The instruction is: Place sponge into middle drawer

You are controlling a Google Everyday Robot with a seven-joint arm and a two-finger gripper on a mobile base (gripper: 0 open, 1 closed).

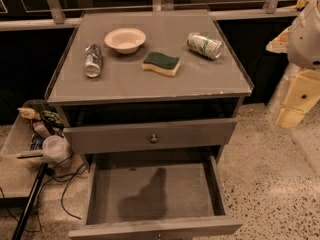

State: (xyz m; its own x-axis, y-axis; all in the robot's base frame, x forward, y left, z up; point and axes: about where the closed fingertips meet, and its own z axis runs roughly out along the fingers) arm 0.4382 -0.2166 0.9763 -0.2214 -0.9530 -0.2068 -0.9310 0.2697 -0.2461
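The sponge (161,63), pale yellow with a dark green top, lies flat on the grey cabinet top (150,84), right of centre. The middle drawer (155,194) is pulled wide open below; its flat grey floor holds nothing but a shadow. The drawer above it, with the round metal knob (153,138), is shut. My gripper (292,109) hangs at the right edge of the view, off the cabinet's right side, well apart from the sponge and higher than the cabinet top. It holds nothing that I can see.
A white bowl (125,39) sits at the back of the top. One can (93,60) lies to the left, another (205,45) to the right behind the sponge. A low tray with clutter (40,134) and cables stand left of the cabinet.
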